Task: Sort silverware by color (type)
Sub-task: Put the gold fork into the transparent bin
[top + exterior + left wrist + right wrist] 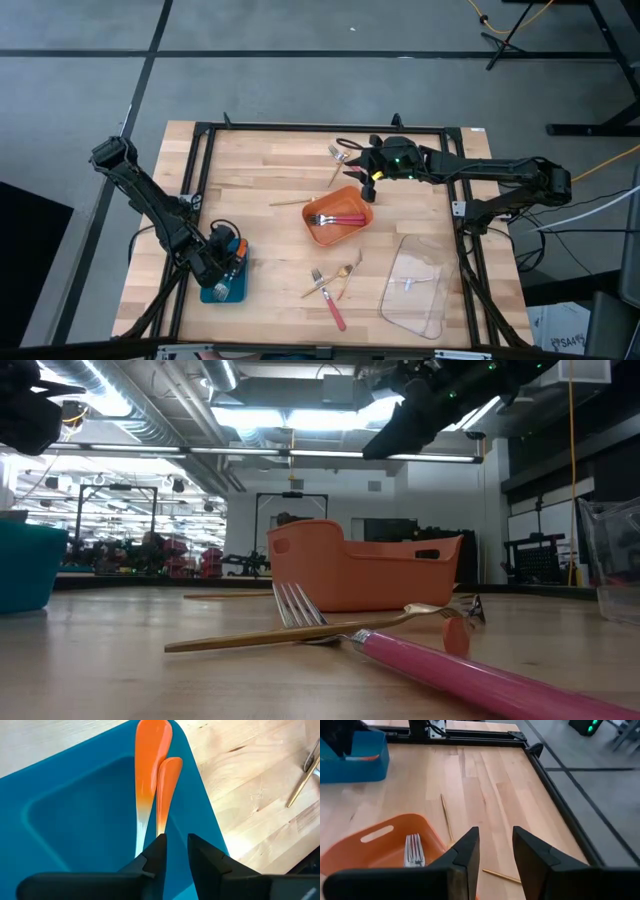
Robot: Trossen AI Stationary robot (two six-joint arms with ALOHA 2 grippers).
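Observation:
My left gripper (176,852) hangs open just above the blue tray (217,291) at the table's near left. Two orange-handled forks (150,765) lie in the tray, their handle ends leaning on its rim. My right gripper (495,847) is open, raised over the far rim of the orange tray (322,236), which holds pink-handled forks (342,217). Loose on the wood are a gold fork (290,202), two crossed forks far back, and a near group: a pink-handled fork (480,675), a gold fork (300,635) and one more.
A clear plastic tray (415,285) sits at the near right. A black metal frame (300,128) borders the tabletop. Bare wood lies between the blue tray and the orange tray, and along the far left.

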